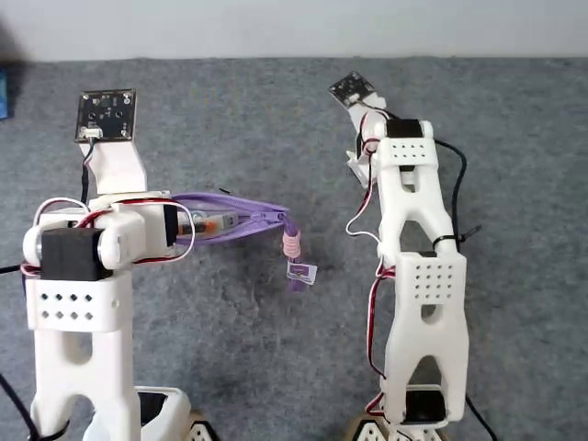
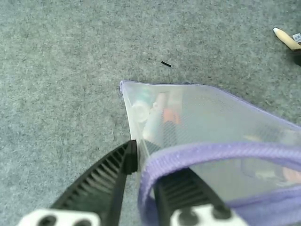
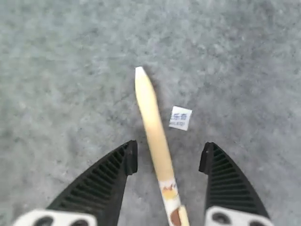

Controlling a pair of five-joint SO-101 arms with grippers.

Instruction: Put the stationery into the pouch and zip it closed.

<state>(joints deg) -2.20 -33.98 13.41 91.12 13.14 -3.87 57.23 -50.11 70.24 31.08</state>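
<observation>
Right wrist view: pen (image 3: 151,127) between spread right hand (image 3: 168,157), tip away.

A grey, felt-like worktop (image 1: 276,110) is bounded at its far edge by a pale wall (image 1: 294,28). A blue object (image 1: 4,92) is cut off at the far left edge. A small black fleck (image 2: 165,63) is seen on the bare surface.

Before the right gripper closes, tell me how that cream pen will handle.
The pen looks round and smooth, so it may roll or slip between the open jaws of the right gripper. Slim and straight, it's probably stiff and light.
</observation>
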